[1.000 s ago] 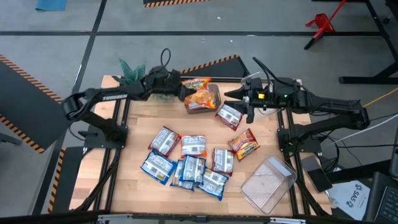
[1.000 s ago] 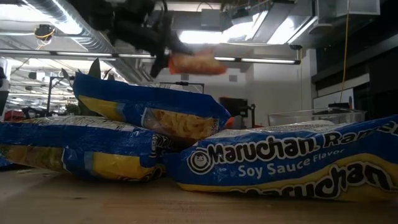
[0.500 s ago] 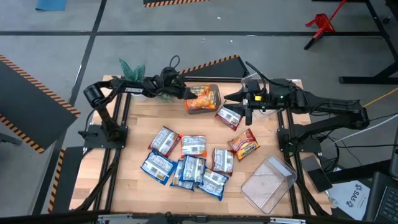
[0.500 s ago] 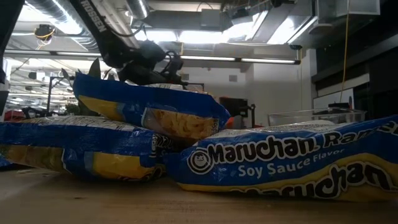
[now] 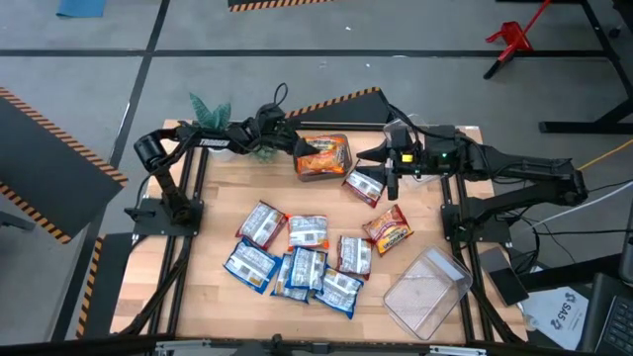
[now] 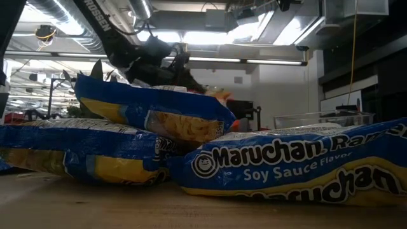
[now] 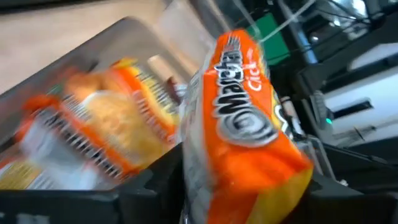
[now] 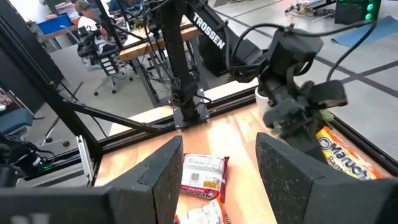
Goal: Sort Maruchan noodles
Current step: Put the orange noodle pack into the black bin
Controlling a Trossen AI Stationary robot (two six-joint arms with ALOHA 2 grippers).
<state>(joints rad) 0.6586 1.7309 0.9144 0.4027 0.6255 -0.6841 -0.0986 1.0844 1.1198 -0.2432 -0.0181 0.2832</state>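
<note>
My left gripper (image 5: 299,147) reaches over a clear bin (image 5: 343,164) at the table's far middle, shut on an orange Maruchan noodle packet (image 7: 249,124). Another orange packet (image 7: 106,124) lies in that bin. My right gripper (image 5: 380,164) hangs open above the far right of the table, nothing between its fingers. Below it a red-and-white packet (image 5: 364,185) lies flat on the wood. Several blue-and-white packets (image 5: 297,259) lie heaped at the table's middle, and a red-brown packet (image 5: 388,229) lies to their right. My left gripper has the orange packet's lower part (image 7: 236,186) between its two fingers, one on each flat face. The fingers come nearly level from the table's left. The packet stands on edge above the bin's inside, beside the packet lying there; I cannot tell whether it touches the bin.
A second clear bin (image 5: 427,292) stands at the near right corner. A small green plant (image 5: 210,111) stands at the far left corner, beside my left arm. Bare wood shows along the left side and near edge.
My left gripper has come down and a little toward the table's right with the orange packet, from above the bin's far rim to low over the bin. In the low view the packet has sunk from high up to just above the blue packets' tops.
</note>
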